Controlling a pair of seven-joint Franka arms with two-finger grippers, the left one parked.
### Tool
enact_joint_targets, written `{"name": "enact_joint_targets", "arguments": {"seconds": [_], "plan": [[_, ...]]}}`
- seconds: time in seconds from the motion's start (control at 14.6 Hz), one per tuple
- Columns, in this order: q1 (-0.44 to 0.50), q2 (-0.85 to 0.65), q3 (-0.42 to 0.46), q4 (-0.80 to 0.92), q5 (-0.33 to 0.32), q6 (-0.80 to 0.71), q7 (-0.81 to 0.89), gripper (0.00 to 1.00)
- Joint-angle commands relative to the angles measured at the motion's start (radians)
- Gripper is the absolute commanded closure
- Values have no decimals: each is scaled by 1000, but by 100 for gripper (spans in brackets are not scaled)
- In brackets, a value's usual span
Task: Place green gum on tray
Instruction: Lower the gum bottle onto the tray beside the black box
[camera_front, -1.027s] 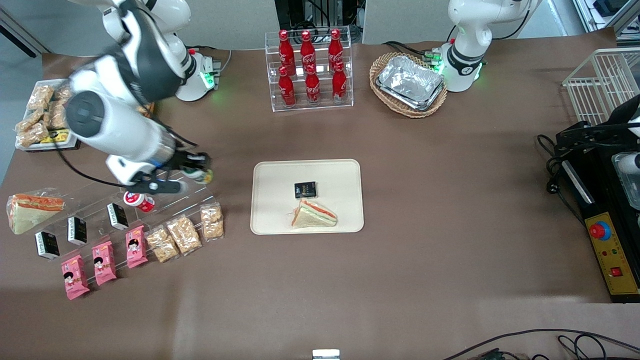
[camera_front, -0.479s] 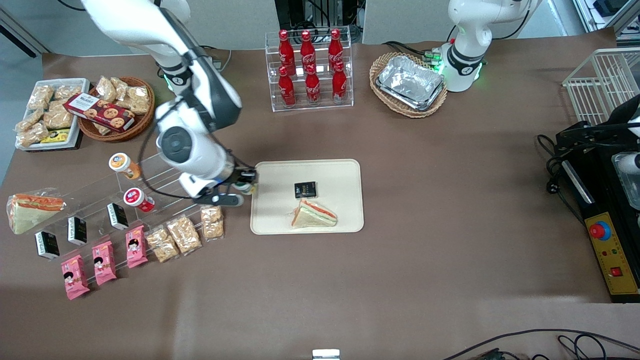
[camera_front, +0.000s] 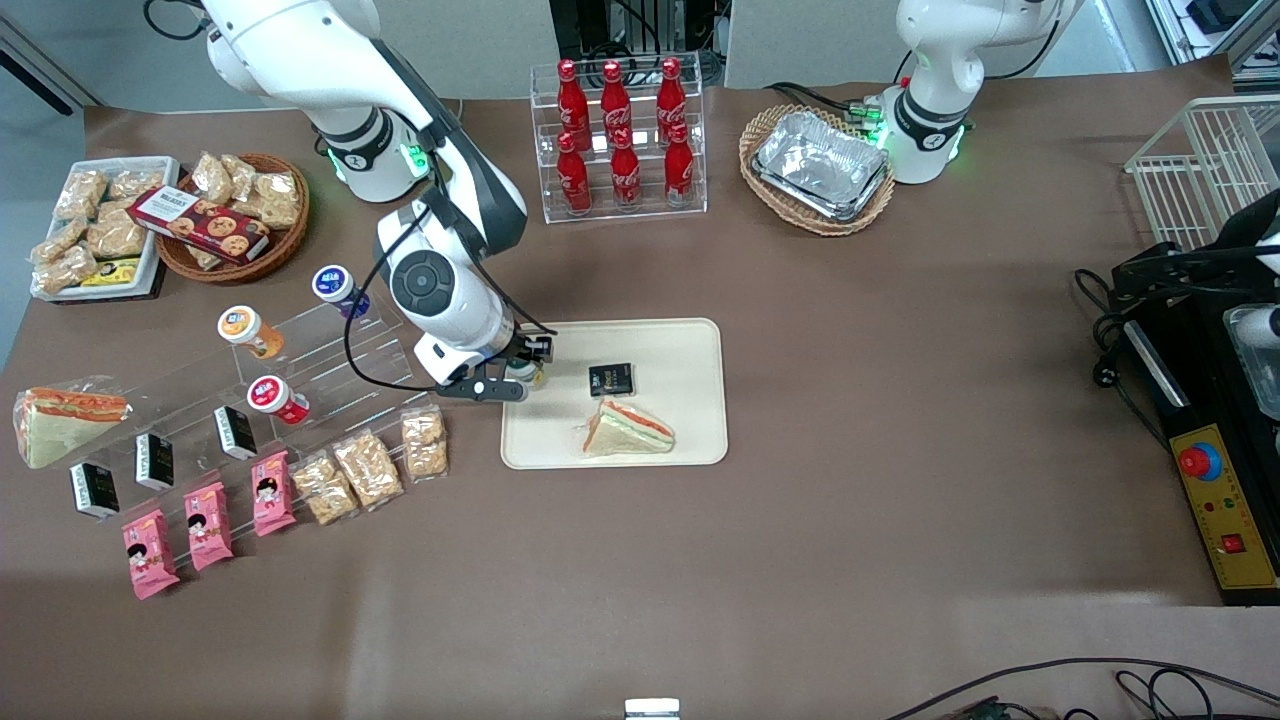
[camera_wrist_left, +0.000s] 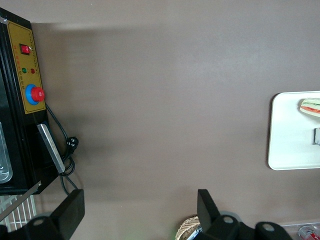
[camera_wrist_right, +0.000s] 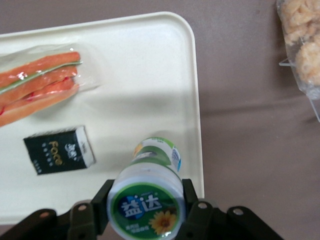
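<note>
1. One cream tray (camera_front: 680, 345) is seen at the middle of the table, its rim clear in the wrist view (camera_wrist_right: 197, 100).
2. A wrapped sandwich (camera_front: 628, 428) is laid on the tray, at about five o'clock from the tray's centre in the front view.
3. A small black packet (camera_front: 610, 379) is found on the tray just beside the sandwich, farther from the front camera.
4. The gripper (camera_front: 528, 372) is held above the tray's edge toward the working arm's end, its fingers (camera_wrist_right: 190, 197) clamped on the green gum.
5. The green gum (camera_wrist_right: 147, 202) is gripped just under its lid, upright over the tray.
</note>
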Motion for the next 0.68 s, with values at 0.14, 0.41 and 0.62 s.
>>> {"name": "enact_joint_targets", "arguments": {"seconds": [0.14,0.41,0.62], "plan": [[30,43,-7,-28,15,86,28,69],[36,51,-7,-27,15,91,30,69],[36,64,-7,-27,15,112,37,69]]}}
